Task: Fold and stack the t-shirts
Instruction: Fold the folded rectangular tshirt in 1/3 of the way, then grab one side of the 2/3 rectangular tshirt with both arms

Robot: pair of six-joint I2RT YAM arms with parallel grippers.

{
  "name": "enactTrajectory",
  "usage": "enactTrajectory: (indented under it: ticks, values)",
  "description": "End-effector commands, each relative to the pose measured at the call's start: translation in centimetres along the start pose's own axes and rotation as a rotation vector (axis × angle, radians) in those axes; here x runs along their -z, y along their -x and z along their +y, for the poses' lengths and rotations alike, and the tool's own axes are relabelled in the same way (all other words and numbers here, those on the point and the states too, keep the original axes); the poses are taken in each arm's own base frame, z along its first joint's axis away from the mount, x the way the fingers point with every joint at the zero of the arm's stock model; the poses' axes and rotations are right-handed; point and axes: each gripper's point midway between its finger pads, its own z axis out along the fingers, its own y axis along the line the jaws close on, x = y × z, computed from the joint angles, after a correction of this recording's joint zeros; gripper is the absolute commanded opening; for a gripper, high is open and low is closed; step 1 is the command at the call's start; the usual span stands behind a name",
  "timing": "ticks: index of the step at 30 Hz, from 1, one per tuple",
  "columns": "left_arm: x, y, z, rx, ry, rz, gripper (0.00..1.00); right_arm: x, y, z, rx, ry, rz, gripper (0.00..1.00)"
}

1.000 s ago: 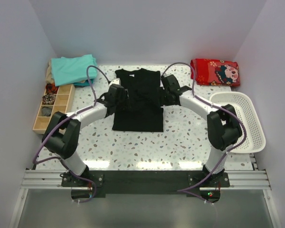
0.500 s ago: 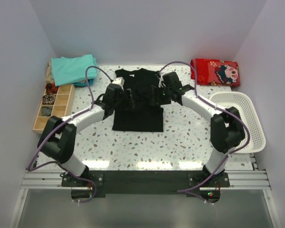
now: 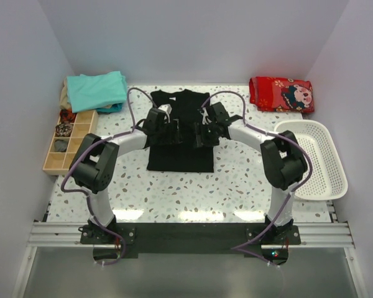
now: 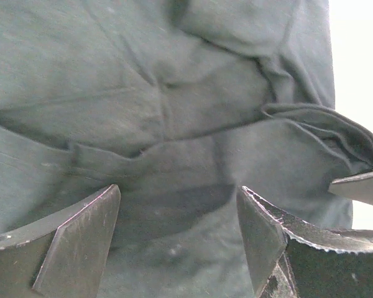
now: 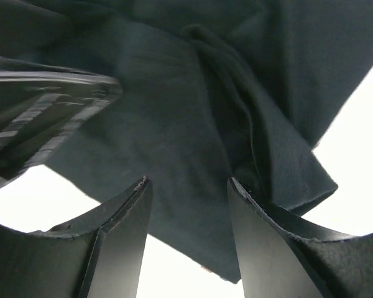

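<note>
The black t-shirt (image 3: 180, 155) lies on the table's middle, partly folded, its hem toward me. Its white patch shows at the neck. My left gripper (image 3: 173, 133) and right gripper (image 3: 200, 135) hover close together over the shirt's middle. In the left wrist view the left gripper (image 4: 177, 230) is open over creased black cloth (image 4: 174, 93), with a right finger at the edge (image 4: 360, 186). In the right wrist view the right gripper (image 5: 188, 211) is open above a folded edge of the cloth (image 5: 248, 136). Folded teal t-shirts (image 3: 96, 90) are stacked at the back left.
A wooden compartment tray (image 3: 68, 139) stands at the left edge. A folded red patterned cloth (image 3: 281, 94) lies at the back right. A white plastic basket (image 3: 326, 180) stands at the right. Speckled tabletop (image 3: 236, 180) surrounds the shirt.
Both grippers have moved from the shirt's left and right sides inward over its middle and now sit close together.
</note>
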Motion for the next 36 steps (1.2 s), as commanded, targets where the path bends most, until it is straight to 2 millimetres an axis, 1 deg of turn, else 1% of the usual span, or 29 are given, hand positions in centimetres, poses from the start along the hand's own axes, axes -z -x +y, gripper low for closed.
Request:
enactTrajectory:
  ticks: [1,2,3,5,6,8,9,14,15,17,18,19,20,21,22,23,24,25,26,27,28,29,30,31,32,33,34,35,36]
  values:
    - [-0.2,4.2,1.5,-0.009,0.049,-0.136,0.8,-1.3,2.8,-2.4,0.032,-0.131,-0.066,0.56]
    - [0.1,4.5,1.7,-0.01,0.058,-0.151,0.8,-2.1,2.6,-3.2,0.033,-0.152,-0.053,0.55]
    - [0.2,4.3,2.6,-0.012,0.082,-0.154,0.8,-2.3,2.9,-3.6,0.029,-0.167,-0.06,0.55]
    - [0.8,4.7,3.6,-0.014,0.129,-0.182,0.8,-2.7,3.2,-4.6,0.031,-0.205,-0.073,0.55]
    - [1.0,4.3,4.7,-0.017,0.178,-0.187,0.8,-3.0,3.3,-5.1,0.03,-0.217,-0.073,0.55]
    - [1.4,4.0,5.8,-0.016,0.222,-0.191,0.81,-3.2,3.5,-5.9,0.029,-0.245,-0.079,0.55]
    - [1.4,3.5,6.7,-0.014,0.248,-0.185,0.81,-3.3,3.6,-6.1,0.031,-0.249,-0.072,0.55]
    - [1.8,2.6,9.0,-0.016,0.351,-0.197,0.81,-3.4,4.2,-6.5,0.035,-0.26,-0.096,0.57]
    - [2.1,2.4,9.9,-0.011,0.397,-0.206,0.81,-3.4,4.2,-6.6,0.033,-0.264,-0.098,0.57]
    - [3.2,3.1,10.9,0.001,0.467,-0.251,0.81,-3.4,4.4,-6.7,0.042,-0.268,-0.103,0.58]
    - [3.7,3.0,11.4,0.008,0.49,-0.263,0.81,-3.2,4.5,-6.7,0.045,-0.264,-0.107,0.58]
    - [4.8,3.9,11.2,0.015,0.499,-0.301,0.81,-2.6,4.9,-6.4,0.051,-0.253,-0.124,0.59]
    - [5.5,4.1,11.7,0.021,0.529,-0.324,0.82,-2.4,5.2,-6.0,0.063,-0.237,-0.143,0.59]
    - [6.2,4.8,11.4,0.023,0.524,-0.351,0.82,-1.8,5.5,-5.9,0.064,-0.231,-0.161,0.6]
    - [7.6,6.0,10.8,0.026,0.511,-0.397,0.82,-0.5,6.4,-5.2,0.073,-0.216,-0.197,0.61]
    - [8.4,6.4,10.5,0.028,0.508,-0.417,0.82,0.1,6.5,-5.0,0.085,-0.211,-0.211,0.62]
    - [9.8,7.4,9.8,0.029,0.488,-0.458,0.83,0.9,7.0,-4.9,0.088,-0.215,-0.231,0.62]
    - [10.4,7.7,9.5,0.027,0.477,-0.469,0.84,1.8,7.4,-4.6,0.093,-0.213,-0.25,0.63]
    - [10.7,7.9,9.0,0.027,0.453,-0.47,0.84,3.3,7.8,-4.3,0.103,-0.208,-0.279,0.64]
    - [11.2,7.7,8.7,0.037,0.443,-0.457,0.85,4.3,8.2,-4.4,0.104,-0.226,-0.301,0.64]
    - [11.2,7.1,8.7,0.04,0.437,-0.43,0.88,5.0,8.2,-4.5,0.104,-0.23,-0.312,0.66]
    - [10.8,6.2,8.2,0.039,0.401,-0.395,0.92,6.4,8.1,-4.3,0.106,-0.23,-0.328,0.67]
    - [10.7,5.4,8.0,0.061,0.386,-0.365,0.96,7.1,8.2,-4.7,0.099,-0.237,-0.333,0.67]
    - [10.4,4.6,7.9,0.064,0.366,-0.342,0.96,7.7,8.1,-5.3,0.088,-0.272,-0.341,0.69]
    - [9.8,2.9,7.4,0.062,0.315,-0.291,0.96,8.1,7.3,-5.9,0.072,-0.288,-0.317,0.71]
    - [9.7,2.1,7.1,0.079,0.291,-0.273,0.96,8.7,7.0,-6.6,0.055,-0.296,-0.306,0.71]
    - [9.6,1.3,7.0,0.085,0.27,-0.256,0.96,8.8,6.5,-6.8,0.044,-0.29,-0.285,0.71]
    - [9.1,-0.9,6.8,0.087,0.232,-0.201,0.96,8.7,5.3,-7.5,0.021,-0.295,-0.252,0.71]
    - [9.2,-1.3,6.5,0.101,0.206,-0.202,0.96,9.0,4.9,-7.8,0.002,-0.276,-0.246,0.72]
